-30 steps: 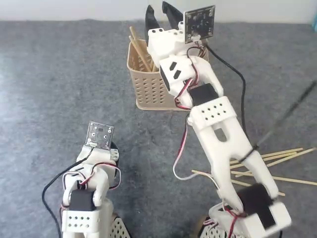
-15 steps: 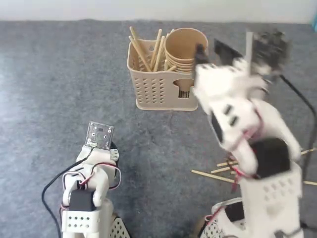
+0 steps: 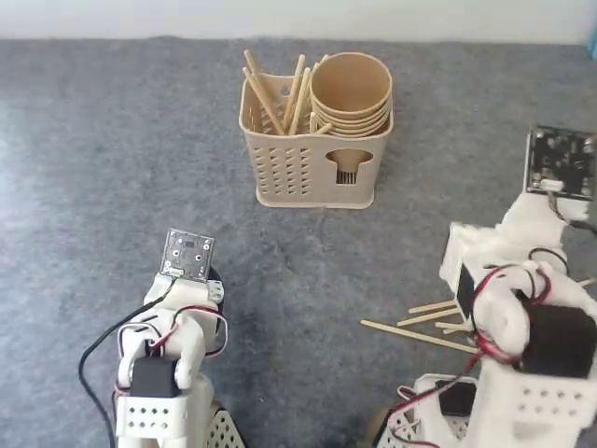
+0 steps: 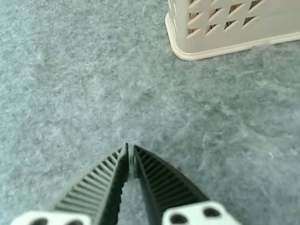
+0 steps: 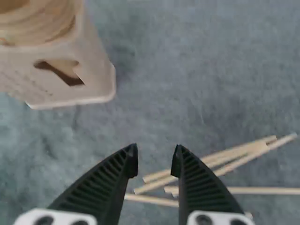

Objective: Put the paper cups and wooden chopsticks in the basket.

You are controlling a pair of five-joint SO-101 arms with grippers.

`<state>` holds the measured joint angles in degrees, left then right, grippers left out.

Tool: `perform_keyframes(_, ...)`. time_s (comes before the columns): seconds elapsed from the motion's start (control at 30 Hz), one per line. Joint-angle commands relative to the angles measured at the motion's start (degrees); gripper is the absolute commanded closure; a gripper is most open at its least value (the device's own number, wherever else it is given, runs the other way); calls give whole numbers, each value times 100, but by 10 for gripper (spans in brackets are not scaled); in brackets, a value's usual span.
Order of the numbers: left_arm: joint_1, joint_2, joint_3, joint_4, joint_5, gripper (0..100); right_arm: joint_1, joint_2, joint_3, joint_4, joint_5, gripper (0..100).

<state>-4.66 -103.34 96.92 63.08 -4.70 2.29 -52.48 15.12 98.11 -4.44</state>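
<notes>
grey carpet (image 3: 112,140), basket (image 3: 294,173) of paper cups (image 3: 351,82) and roughly five chopsticks (image 3: 268,101)

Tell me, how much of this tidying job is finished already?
Mostly done: the paper cups sit stacked in the basket with several chopsticks beside them. Nothing is in hand; the right gripper hangs open above the loose chopsticks on the grey mat, and the left gripper is shut and empty. Those loose chopsticks are what's left.

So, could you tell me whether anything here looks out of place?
Yes: several wooden chopsticks lie scattered on the grey mat near the right gripper, outside the basket, which holds the paper cups and other chopsticks.
</notes>
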Motion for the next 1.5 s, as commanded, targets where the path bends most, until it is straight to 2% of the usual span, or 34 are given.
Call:
perform_keyframes(0.0, 53, -97, -40, -123, -26, 987, 549, -4, 853, 22, 448, 865)
perform_keyframes(0.17, 53, -97, -40, -123, -26, 987, 1305, -4, 2242, -655, 501, 863)
perform_keyframes(0.3, 53, -97, -40, -123, -26, 987, 2035, -4, 2980, -1420, -299, 861)
perform_keyframes(0.57, 53, -97, -40, -123, -26, 987, 2510, 13, 3657, -2053, -1116, 860)
perform_keyframes(0.73, 53, -97, -40, -114, -26, 987, 2730, 734, 3692, -2360, -1169, 840)
perform_keyframes(0.87, 53, -97, -40, -62, -26, 987, 2826, 1974, 3648, -2949, -1644, 777)
perform_keyframes(1.07, 70, -97, -40, -9, -26, 987, 2809, 3248, 3648, -4295, -2163, 818)
perform_keyframes(1.47, 62, -97, -40, -9, -26, 987, 2791, 3582, 3525, -5297, -2268, 818)
